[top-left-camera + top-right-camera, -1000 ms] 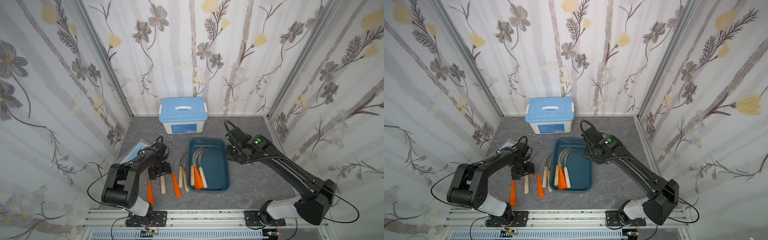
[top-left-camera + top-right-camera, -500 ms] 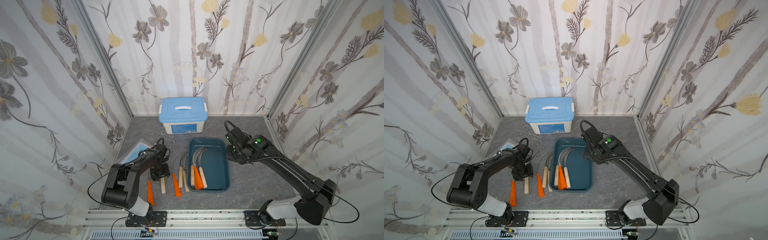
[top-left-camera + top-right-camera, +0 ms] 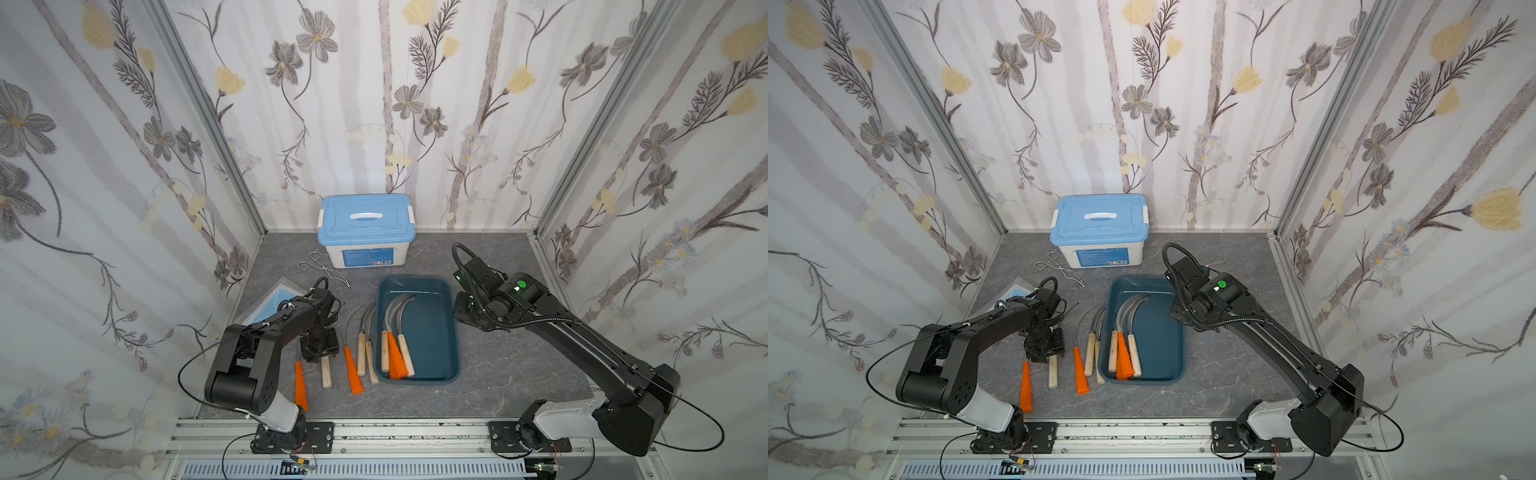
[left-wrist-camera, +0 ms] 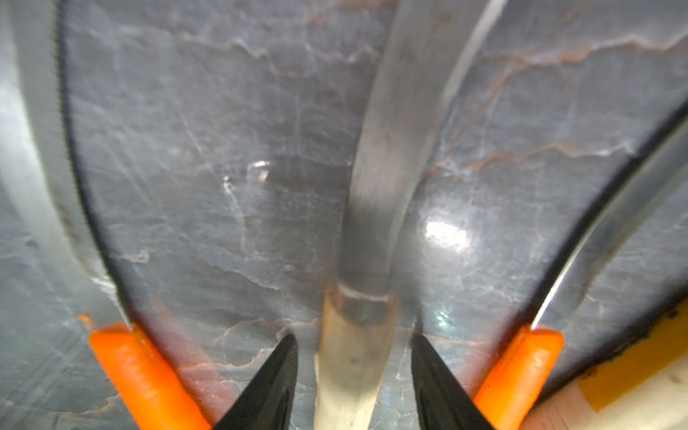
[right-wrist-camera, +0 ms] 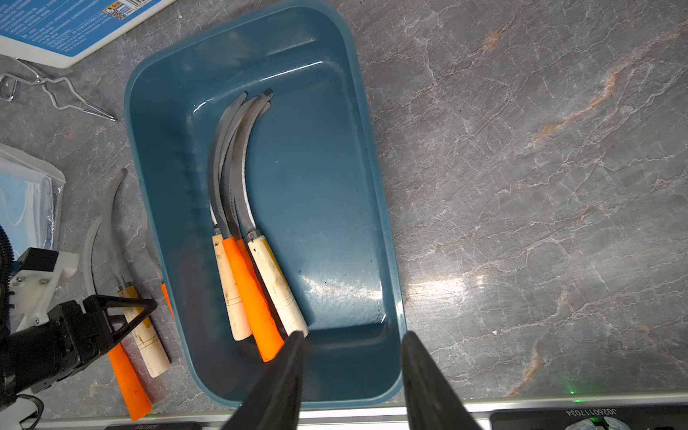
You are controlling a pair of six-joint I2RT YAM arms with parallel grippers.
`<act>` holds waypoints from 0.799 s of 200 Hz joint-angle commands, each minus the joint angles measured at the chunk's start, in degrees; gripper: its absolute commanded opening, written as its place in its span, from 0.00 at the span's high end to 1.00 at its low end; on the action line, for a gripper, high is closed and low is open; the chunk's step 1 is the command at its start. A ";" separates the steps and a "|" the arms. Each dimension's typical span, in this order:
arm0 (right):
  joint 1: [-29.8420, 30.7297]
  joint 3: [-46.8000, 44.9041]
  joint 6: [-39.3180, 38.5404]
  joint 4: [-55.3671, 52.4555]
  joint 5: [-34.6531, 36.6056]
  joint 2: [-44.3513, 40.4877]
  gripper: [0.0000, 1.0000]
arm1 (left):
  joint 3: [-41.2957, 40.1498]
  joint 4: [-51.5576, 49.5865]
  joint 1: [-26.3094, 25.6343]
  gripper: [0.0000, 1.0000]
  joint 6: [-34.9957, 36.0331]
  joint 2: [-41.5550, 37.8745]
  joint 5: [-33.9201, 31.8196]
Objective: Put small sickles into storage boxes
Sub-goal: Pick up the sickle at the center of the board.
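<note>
The storage box, a teal tray [image 3: 434, 332] [image 3: 1163, 332] [image 5: 316, 178], holds several small sickles [image 3: 392, 349] [image 5: 245, 275] with wooden and orange handles. More small sickles lie on the table left of it, in a row [image 3: 353, 374] [image 3: 1080, 374]. My left gripper [image 3: 320, 353] [image 3: 1045, 353] [image 4: 353, 338] is down at the table. Its jaws straddle one wooden-handled sickle [image 4: 353, 365] [image 3: 326, 374] just behind the ferrule, with a narrow gap on each side. My right gripper [image 5: 353, 335] [image 3: 467, 311] hovers open and empty above the tray.
A white box with a blue lid [image 3: 365, 232] stands at the back wall. Wire tongs [image 3: 322, 268] lie in front of it. A packet of blue masks [image 3: 270, 299] lies at the left wall. Orange-handled sickles [image 4: 149, 376] [image 4: 517, 372] flank my left fingers.
The left gripper's jaws have narrowed around the wooden handle, and the gripper has settled lower over it. The right arm has moved slightly to the right.
</note>
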 commanded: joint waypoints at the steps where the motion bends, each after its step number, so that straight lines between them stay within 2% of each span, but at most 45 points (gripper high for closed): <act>1: 0.05 0.02 0.84 1.11 1.36 -0.15 0.55 | -0.20 -0.57 -0.05 0.54 -0.38 -0.14 0.13; 24: 0.10 0.09 0.84 0.90 1.43 -0.21 0.55 | 0.20 -1.16 -0.05 0.61 -0.50 -0.33 -0.55; 119: 0.08 -0.88 1.02 0.93 1.59 -0.87 0.55 | 1.79 -2.76 0.02 0.99 -0.37 -0.80 -0.84; 160: 0.16 -0.79 0.85 1.40 1.29 -0.50 0.55 | 3.39 -4.73 0.00 1.00 -0.53 -1.91 -0.51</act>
